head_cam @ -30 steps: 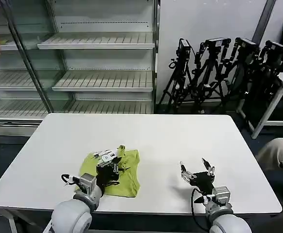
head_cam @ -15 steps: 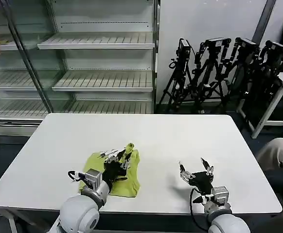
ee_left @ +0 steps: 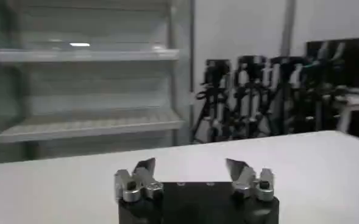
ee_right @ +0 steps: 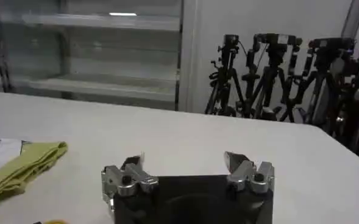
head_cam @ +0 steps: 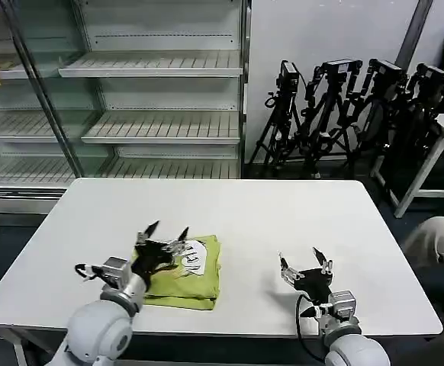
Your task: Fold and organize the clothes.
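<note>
This looks like a robotics lab or test studio. A plain white surface (head_cam: pixel 252 221) fills the lower frame, bare metal shelving (head_cam: pixel 146 114) stands at upper left, and a cluster of black camera tripods (head_cam: pixel 344 114) lines the white wall at upper right.

The head camera looks forward and down on the white table (head_cam: pixel 283 213). Each wrist camera sits low, close behind its own gripper, looking across that table toward the shelves (ee_left: pixel 88 122) and, it seems, the same tripods (ee_right: pixel 277 73).
</note>
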Robot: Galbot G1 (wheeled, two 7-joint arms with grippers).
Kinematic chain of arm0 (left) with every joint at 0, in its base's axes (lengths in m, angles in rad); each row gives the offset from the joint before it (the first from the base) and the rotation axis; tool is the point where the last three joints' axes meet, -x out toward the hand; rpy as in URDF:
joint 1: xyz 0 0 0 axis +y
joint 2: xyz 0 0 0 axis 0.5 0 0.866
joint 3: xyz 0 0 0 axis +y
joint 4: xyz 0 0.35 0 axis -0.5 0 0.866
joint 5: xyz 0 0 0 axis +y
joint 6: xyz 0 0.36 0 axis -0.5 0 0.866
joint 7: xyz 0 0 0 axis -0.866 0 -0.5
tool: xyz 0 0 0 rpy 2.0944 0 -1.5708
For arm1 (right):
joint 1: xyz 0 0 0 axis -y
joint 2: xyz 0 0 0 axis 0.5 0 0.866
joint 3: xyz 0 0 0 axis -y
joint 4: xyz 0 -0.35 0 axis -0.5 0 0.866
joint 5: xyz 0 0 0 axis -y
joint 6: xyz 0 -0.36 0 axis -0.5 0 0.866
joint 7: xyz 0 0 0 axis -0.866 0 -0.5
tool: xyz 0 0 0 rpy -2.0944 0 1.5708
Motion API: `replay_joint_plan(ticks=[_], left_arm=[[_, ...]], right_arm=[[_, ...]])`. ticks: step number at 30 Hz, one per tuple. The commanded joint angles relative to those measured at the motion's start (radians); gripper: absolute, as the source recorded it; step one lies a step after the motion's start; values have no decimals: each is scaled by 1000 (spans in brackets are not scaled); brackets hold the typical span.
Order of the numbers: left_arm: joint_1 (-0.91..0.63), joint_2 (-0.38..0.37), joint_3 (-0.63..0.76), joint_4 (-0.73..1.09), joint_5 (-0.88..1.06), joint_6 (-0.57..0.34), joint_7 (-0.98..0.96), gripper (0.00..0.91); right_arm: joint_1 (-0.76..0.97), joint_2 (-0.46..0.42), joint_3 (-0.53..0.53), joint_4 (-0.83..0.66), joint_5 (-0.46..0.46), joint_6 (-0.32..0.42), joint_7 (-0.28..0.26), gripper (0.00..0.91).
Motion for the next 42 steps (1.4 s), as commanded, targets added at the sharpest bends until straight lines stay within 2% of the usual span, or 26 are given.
replay_joint_plan(ticks=[1,5,9,17,18,19,33,42], left_arm=[[163,35,-185,56,3,30,-45,907],[179,19,-194,93,-21,30,-40,907],[178,5,-183,118,-163,32,-61,907],[173,-18,-157,149,-194,32,-103,897],[173,-21,-157,150,-200,32,-103,393],[174,-21,-156,151,-227,32,-106,10],[156,-41,-164,131,-340,30,-84,10],[145,-57,-170,132,-320,28,-60,20]], right_arm=[[7,-1,-2,-1,1,1,0,907],[5,-2,-2,1,0,2,0,907],[1,-1,-1,4,0,1,1,907],[-8,-4,6,13,0,0,1,907],[-8,-4,6,12,0,0,1,907],[-8,-3,6,12,-1,0,1,907],[-4,0,3,5,-1,0,1,907],[-4,-2,-1,2,-1,2,1,907]])
